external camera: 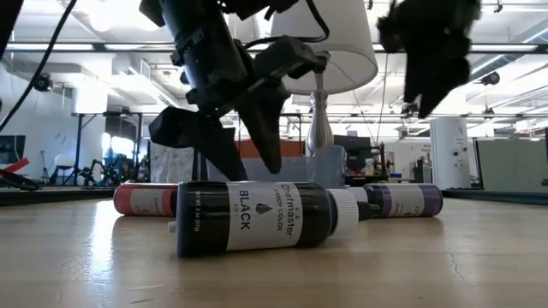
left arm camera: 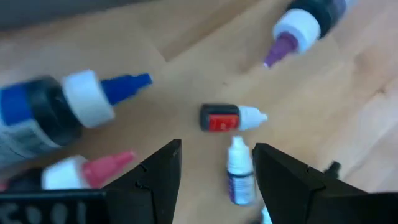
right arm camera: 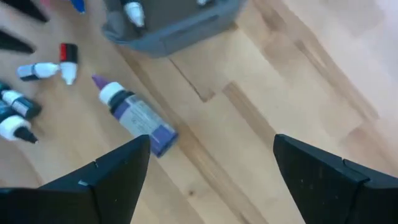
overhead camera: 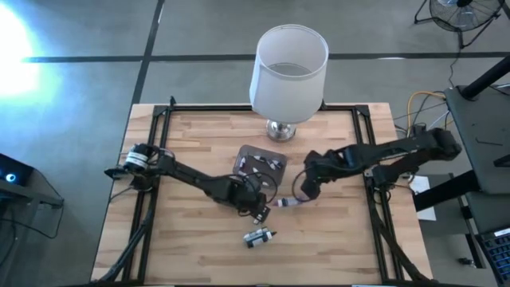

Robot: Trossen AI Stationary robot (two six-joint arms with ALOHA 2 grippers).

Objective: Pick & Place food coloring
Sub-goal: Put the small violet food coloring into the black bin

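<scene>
The food coloring bottles lie on their sides on the wooden table. A black one (overhead camera: 259,237) (external camera: 257,218) is nearest; a purple one (overhead camera: 287,202) (right arm camera: 137,116), a blue one (left arm camera: 62,112) and a red one (left arm camera: 81,171) lie around it. Several tiny droppers lie in and near the grey tub (overhead camera: 261,163). My left gripper (overhead camera: 256,206) (left arm camera: 217,149) is open and low over the table, its fingers on either side of a tiny blue-labelled dropper (left arm camera: 239,171), beside a red-labelled one (left arm camera: 229,118). My right gripper (overhead camera: 305,190) (right arm camera: 211,140) hovers open above the purple bottle.
A white-shaded lamp (overhead camera: 288,72) on a chrome base stands at the table's far edge, just behind the tub. Black frame rails run along the table's left and right sides. Bare wood lies toward the near edge around the black bottle.
</scene>
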